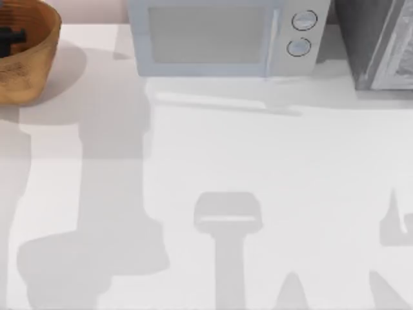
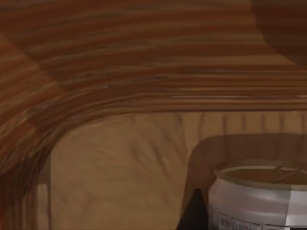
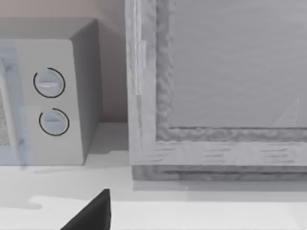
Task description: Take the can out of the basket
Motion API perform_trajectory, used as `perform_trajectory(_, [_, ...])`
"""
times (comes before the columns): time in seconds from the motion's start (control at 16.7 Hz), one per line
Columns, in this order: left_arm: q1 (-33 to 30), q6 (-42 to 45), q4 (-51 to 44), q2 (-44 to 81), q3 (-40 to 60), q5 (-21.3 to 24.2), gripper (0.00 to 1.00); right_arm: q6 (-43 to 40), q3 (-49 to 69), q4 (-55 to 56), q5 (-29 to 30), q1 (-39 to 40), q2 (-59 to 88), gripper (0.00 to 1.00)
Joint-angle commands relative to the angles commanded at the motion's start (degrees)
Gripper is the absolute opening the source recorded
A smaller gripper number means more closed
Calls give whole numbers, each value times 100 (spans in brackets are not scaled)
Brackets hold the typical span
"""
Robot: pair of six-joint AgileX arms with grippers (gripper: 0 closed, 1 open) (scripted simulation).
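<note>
Left gripper point(image 1: 10, 37) down inside the round orange-brown wooden basket point(image 1: 35, 55), finger spread not discernible – small silvery-white can with olive top point(image 2: 261, 196) just beside one dark fingertip (untouched?) – risk: closing off-centre tips it against the wall.

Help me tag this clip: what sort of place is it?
Probably a simulated kitchen counter: a white table bears a microwave, a wooden basket holding a can, and a grey cabinet-like box.
</note>
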Motion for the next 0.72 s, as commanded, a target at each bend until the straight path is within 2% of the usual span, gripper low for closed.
perform_trajectory(0.18, [54,-89,128,-209,-292,-76,0,0,0,0,0,0,0,100])
perform_trajectory(0.36, [72,-213,550,-782,-1117,-215,0,0,0,0,0,0,0,100])
perform_trajectory(0.54, [-61,-288,1229,-1717,-2423,-313,0,0,0,0,0,0,0,100])
perform_trajectory(0.72, [-342,-308,2146,-3008,-4151,-320,0,0,0,0,0,0,0,100])
